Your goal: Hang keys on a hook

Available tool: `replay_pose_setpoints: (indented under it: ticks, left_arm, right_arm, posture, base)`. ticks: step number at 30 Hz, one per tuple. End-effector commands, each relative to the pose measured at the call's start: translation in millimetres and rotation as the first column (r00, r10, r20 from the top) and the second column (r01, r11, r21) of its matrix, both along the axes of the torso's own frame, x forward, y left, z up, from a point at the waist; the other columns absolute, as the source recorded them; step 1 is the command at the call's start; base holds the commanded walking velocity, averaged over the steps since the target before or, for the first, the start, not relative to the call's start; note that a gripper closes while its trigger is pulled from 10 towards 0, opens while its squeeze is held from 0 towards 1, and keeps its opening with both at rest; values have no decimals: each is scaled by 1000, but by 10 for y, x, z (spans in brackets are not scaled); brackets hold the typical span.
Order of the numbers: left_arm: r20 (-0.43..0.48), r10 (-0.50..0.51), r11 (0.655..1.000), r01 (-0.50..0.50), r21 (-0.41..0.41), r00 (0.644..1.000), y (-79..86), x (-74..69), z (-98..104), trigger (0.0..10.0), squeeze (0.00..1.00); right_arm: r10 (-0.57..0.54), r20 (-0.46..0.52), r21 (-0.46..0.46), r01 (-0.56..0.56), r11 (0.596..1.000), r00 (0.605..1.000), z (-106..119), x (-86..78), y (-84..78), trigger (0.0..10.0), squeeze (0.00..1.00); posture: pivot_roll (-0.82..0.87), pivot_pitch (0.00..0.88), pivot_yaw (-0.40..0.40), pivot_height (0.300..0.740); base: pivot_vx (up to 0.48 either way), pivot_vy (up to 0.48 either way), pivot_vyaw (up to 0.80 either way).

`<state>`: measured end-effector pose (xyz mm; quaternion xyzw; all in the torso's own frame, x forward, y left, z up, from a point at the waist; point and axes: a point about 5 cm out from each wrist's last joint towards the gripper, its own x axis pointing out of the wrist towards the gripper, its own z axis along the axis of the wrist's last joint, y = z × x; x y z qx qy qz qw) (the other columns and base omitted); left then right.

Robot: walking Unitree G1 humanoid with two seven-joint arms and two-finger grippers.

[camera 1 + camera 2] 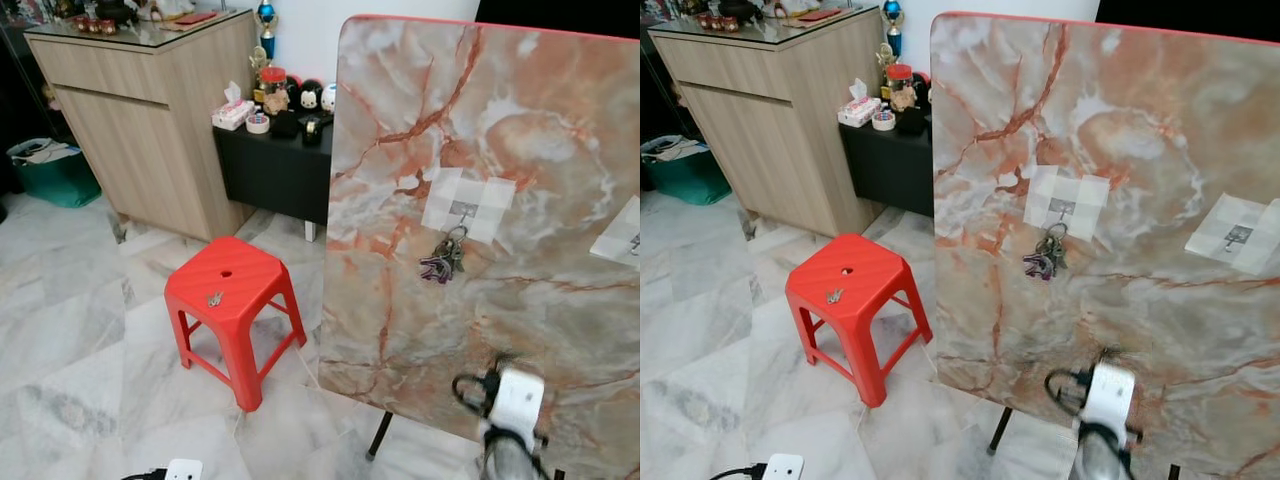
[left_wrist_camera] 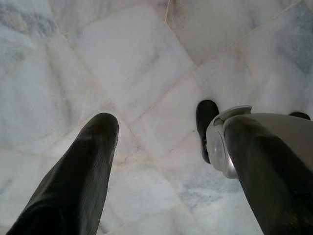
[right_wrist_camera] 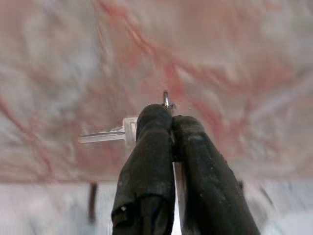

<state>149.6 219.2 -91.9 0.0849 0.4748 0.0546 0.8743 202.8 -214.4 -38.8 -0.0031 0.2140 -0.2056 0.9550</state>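
1. Pale marble floor [image 1: 90, 350] runs under everything; the landmark is the tall marble-patterned board [image 1: 520, 200], standing upright on the right.
2. Far left of the board, a teal bin [image 1: 55, 172] sits on the floor beside a wooden cabinet [image 1: 150, 120].
3. Between cabinet and board stands a black side table [image 1: 270, 165] with a tissue box [image 1: 232, 110] and small figurines on top.
4. Left of the board's lower edge, a red stool [image 1: 232, 290] stands on the floor with a small key [image 1: 215, 298] lying on its seat.
5. The left gripper [image 2: 161, 161] hangs idle over the floor, its two black fingers spread well apart with nothing between them.
6. On the board's face, a bunch of keys [image 1: 443, 260] hangs from a hook [image 1: 462, 212] fixed on a white patch.
7. A second white patch with a hook [image 1: 1238, 236] sits near the board's right edge, bare.
8. Below the hanging keys, the right gripper [image 3: 171, 113] faces the board, fingers pressed together. A metal tip and a pale flat piece stick out at the fingertips, possibly a key, though the blur leaves it unsure.
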Motion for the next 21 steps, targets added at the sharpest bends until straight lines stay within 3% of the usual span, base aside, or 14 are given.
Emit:
replay_pose_setpoints:
  ticks: [1, 9, 19, 21]
  left_arm:
    - [-12, -2, 1000, 2, 5, 1000, 3, -27, -11, 10000, 0]
    - [-5, -7, 1000, 7, 3, 1000, -26, 9, -4, 10000, 0]
    - [-4, -19, 1000, 19, 0, 1000, -40, 62, 11, 10000, 0]
    - [-2, -21, 1000, 21, 0, 1000, -44, 93, 21, 10000, 0]
  right_arm:
    - [-2, 80, -42, 5, 999, 997, 171, 104, -60, 10000, 0]
    - [0, 235, -126, 30, 992, 972, 550, 279, -182, 10000, 0]
    - [-59, 347, -139, 114, 984, 936, 950, 244, -258, 10000, 0]
    - [-4, 370, -175, 74, 982, 929, 1061, 312, -213, 10000, 0]
  posture:
    - [23, 0, -51, 740]
    - [21, 0, -50, 740]
    - [0, 0, -34, 740]
    - [0, 0, -34, 740]
  base:
    - [0, 0, 0]
    - [0, 0, 0]
    - [0, 0, 0]
    - [0, 0, 0]
